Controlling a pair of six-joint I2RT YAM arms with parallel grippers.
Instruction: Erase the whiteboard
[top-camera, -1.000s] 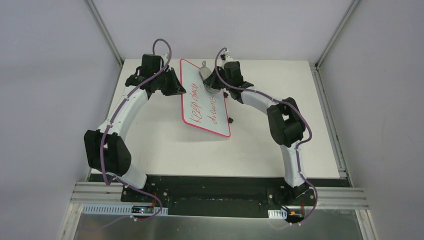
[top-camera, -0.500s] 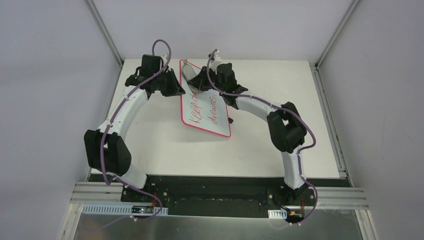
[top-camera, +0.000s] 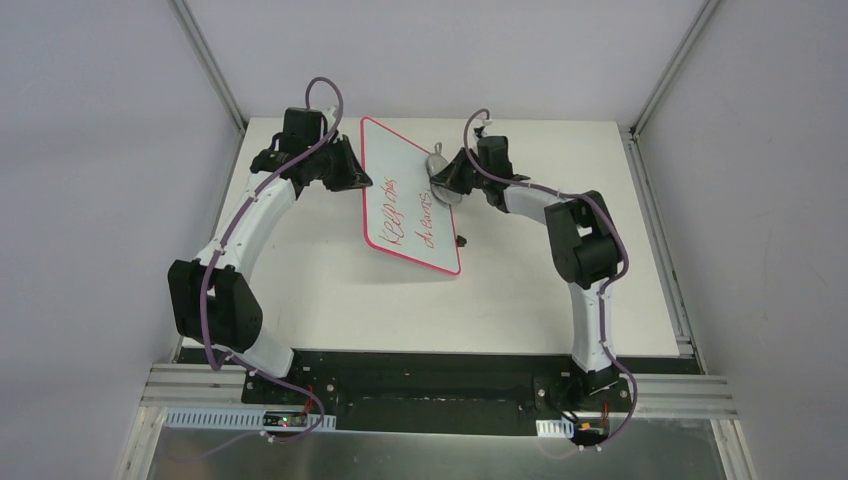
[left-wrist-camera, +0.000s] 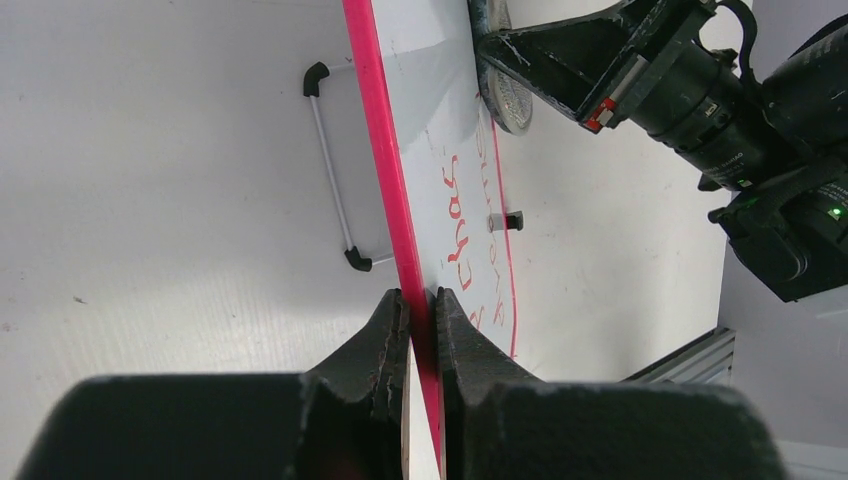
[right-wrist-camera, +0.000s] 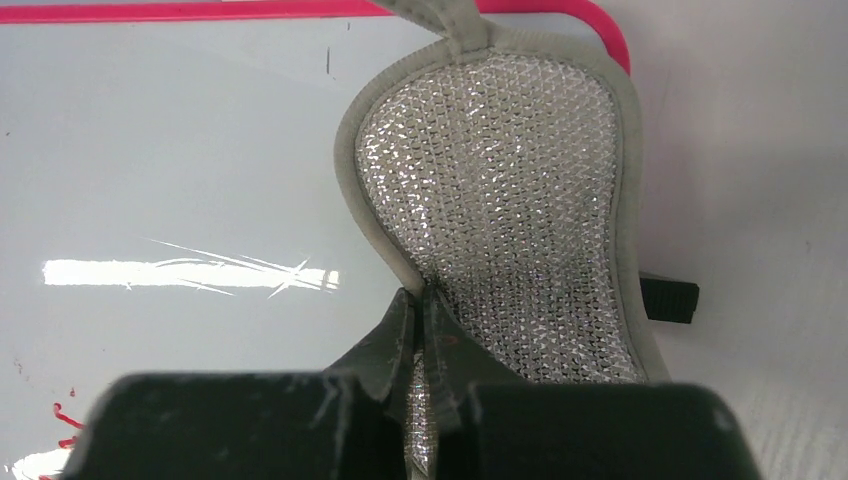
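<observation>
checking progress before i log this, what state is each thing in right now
whiteboard: far part blank, near part written on, left edge clamped
red writing: not yet erased
mesh pad: pinched at its edge, lying over the board's right edge near the far corner
left gripper: shut on the whiteboard's pink frame
right gripper: shut on the mesh pad
</observation>
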